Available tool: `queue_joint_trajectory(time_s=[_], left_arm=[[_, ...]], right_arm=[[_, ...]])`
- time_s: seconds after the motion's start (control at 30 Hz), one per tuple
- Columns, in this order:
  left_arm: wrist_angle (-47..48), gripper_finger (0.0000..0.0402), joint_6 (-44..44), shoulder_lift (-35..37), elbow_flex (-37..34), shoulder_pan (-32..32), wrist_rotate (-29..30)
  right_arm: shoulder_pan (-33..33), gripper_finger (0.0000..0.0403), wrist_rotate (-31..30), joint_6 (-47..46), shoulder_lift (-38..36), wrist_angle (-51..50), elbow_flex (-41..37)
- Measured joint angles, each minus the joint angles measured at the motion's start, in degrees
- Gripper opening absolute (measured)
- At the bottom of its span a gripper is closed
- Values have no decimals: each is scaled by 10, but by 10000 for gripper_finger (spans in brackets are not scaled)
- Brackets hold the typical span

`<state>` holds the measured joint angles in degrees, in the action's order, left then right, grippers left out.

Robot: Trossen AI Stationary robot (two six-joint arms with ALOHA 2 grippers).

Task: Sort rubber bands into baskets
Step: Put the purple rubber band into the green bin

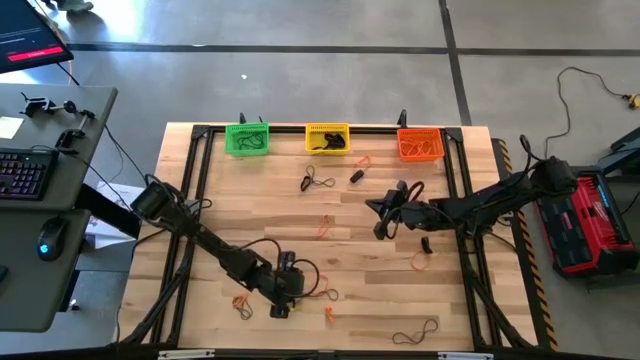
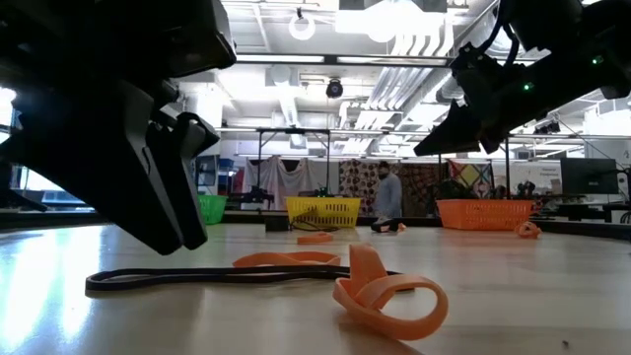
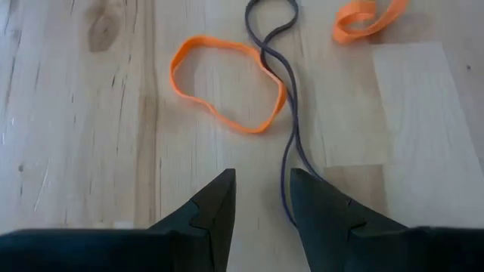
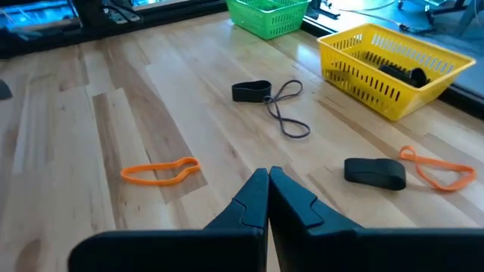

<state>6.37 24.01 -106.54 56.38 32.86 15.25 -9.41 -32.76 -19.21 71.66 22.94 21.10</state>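
Orange band & dark band lie ahead of left gripper.

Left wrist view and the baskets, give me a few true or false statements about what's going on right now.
1. The left pincer is open above a thin dark rubber band. True.
2. The right pincer is holding an orange band. False: it is shut and empty.
3. The yellow basket stands between the green basket and the orange basket. True.
4. The orange loop lies inside a basket. False: it lies on the table.
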Motion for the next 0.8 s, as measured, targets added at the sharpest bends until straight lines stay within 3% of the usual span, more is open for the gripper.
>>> queue_joint_trajectory(time_s=[0.8], left_arm=[[-25, 111, 43, -38, 2, 14, 26]], right_arm=[[-1, 0, 0, -18, 0, 0, 0]])
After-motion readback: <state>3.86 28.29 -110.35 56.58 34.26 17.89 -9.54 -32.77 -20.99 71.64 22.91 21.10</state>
